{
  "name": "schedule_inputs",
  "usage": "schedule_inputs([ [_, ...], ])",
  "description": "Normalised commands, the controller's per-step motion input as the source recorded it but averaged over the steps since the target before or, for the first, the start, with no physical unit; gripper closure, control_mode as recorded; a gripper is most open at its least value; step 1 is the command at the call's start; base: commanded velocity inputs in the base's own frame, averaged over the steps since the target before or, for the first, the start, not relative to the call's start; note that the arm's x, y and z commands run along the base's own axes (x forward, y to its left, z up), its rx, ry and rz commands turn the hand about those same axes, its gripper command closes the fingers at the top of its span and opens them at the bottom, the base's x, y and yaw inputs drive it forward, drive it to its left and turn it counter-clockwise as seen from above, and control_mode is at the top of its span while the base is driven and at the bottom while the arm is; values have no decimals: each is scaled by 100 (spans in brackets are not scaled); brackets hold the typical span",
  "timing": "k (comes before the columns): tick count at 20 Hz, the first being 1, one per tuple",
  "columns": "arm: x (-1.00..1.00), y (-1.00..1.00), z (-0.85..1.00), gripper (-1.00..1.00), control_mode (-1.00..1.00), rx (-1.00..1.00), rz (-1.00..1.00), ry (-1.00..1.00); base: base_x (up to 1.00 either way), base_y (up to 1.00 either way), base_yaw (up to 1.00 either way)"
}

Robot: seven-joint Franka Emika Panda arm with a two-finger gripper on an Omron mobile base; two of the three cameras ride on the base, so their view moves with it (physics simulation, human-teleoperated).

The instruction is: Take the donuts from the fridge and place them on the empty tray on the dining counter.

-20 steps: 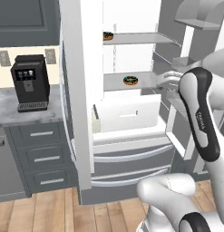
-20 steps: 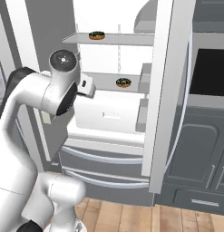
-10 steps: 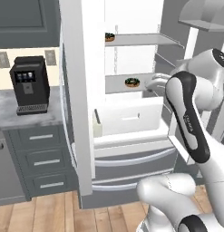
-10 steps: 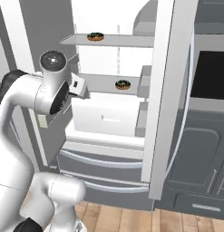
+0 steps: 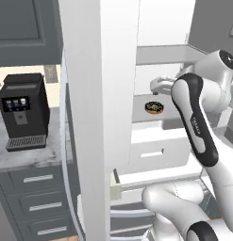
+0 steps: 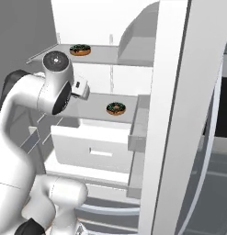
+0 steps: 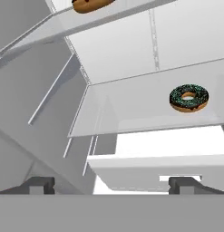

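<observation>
The fridge (image 6: 128, 27) stands open, showing its white interior. One chocolate-iced donut (image 6: 116, 108) lies on the middle shelf (image 6: 96, 102). A second donut (image 6: 80, 49) lies on the shelf above. In the hand view the lower donut (image 7: 188, 98) sits to the upper right of my open gripper (image 7: 113, 183), well beyond the fingertips (image 7: 41, 183), and the upper donut (image 7: 88, 4) is cut by the top edge. From the left, my gripper (image 5: 157, 89) hangs just above the donut (image 5: 154, 107), holding nothing. The tray and the dining counter are out of view.
The left fridge door (image 5: 99, 117) stands edge-on close in front of the left camera. The right door (image 6: 184, 114) rises at my right. A white drawer (image 6: 94, 147) juts out under the middle shelf. A black coffee machine (image 5: 21, 110) sits on the marble worktop (image 5: 23, 157).
The base has driven closer to the fridge, so both base views have shifted and the shelves loom larger. The hand now sits nearer the middle-shelf donut. The jaws stay open.
</observation>
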Motion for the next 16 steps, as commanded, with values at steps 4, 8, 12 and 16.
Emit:
schedule_inputs([
  [4, 0, 0, 0, -100, 100, 0, 0, 0, 100, 0, 0],
  [8, 0, 0, 0, -100, 100, 0, 0, 0, 100, 0, 1],
  [12, 24, -1, 0, -100, -100, 0, 7, 6, 16, 0, 2],
  [16, 42, -3, -15, -100, -100, -4, 1, 16, 0, 0, 0],
])
